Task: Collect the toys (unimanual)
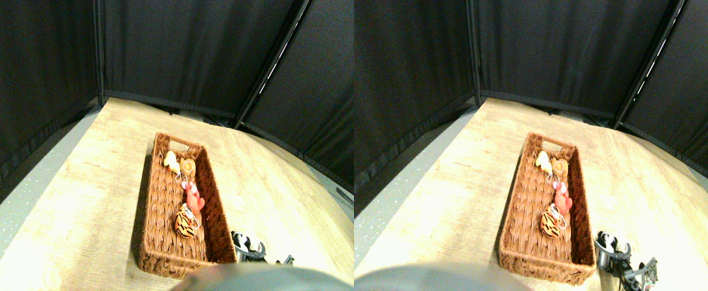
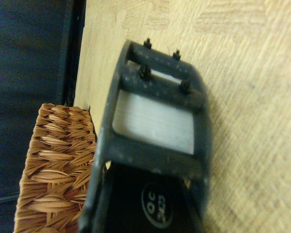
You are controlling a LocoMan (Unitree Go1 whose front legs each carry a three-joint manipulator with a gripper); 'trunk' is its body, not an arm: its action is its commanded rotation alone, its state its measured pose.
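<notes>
Black curtains ring our wooden table [image 1: 75, 206]. We see the wicker basket [image 1: 160, 254] at centre holding yellow [image 1: 171, 160], orange [image 1: 188, 165], red [image 1: 194, 197] and tiger [image 1: 186, 223] toys; none lie outside, so collecting looks done. Our right gripper [image 1: 251, 250], lower right beside the basket, carries nothing we can see; its spread we cannot tell.

open wood table [image 1: 75, 200] either side of basket [image 1: 163, 257], tall wicker walls, toys [image 1: 188, 209] apparently crowding its right half
</notes>
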